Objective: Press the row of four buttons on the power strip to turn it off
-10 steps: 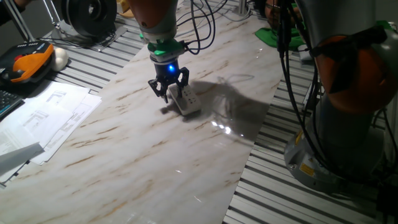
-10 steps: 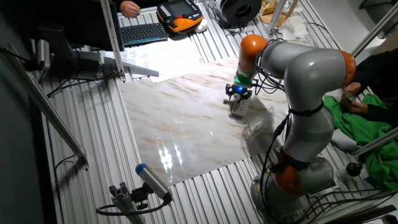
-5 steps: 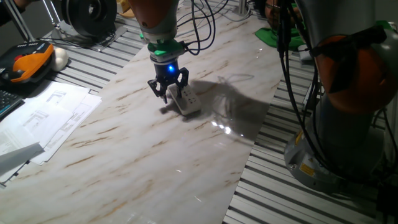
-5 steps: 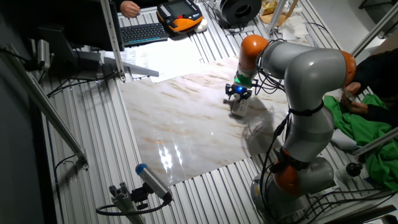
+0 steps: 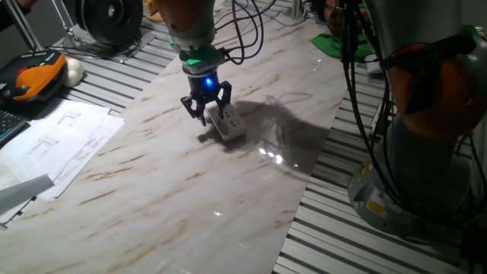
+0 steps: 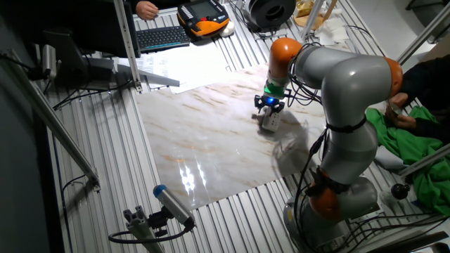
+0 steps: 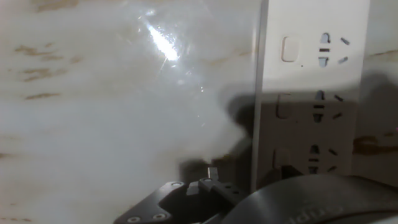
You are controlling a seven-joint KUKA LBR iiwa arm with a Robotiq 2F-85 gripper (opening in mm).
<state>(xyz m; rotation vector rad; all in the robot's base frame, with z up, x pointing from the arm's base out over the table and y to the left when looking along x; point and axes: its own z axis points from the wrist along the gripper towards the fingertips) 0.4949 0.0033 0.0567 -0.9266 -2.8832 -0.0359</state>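
The power strip (image 5: 227, 122) is a small white block lying on the marble board, its length running away from the near edge. My gripper (image 5: 205, 109) hangs directly over its far end, dark fingers spread apart and open, a blue light glowing above them. The other fixed view shows the gripper (image 6: 268, 106) just above the strip (image 6: 270, 121). In the hand view the strip (image 7: 311, 93) fills the right side. Its row of buttons (image 7: 284, 106) runs down its left edge beside the socket holes; the top button is lit, the lower ones lie in my shadow. A dark finger (image 7: 208, 185) shows at the bottom.
The marble board (image 5: 175, 183) lies on a slatted metal table (image 5: 358, 243). White paper sheets (image 5: 61, 144) lie at the left, with an orange pendant (image 5: 34, 76) behind them. The arm's base (image 5: 426, 144) stands at the right, cables hanging beside it. Green cloth (image 6: 415, 151) lies beyond.
Almost nothing differs. The gripper has crept very slightly toward the strip's far end, and the strip lies where it was.
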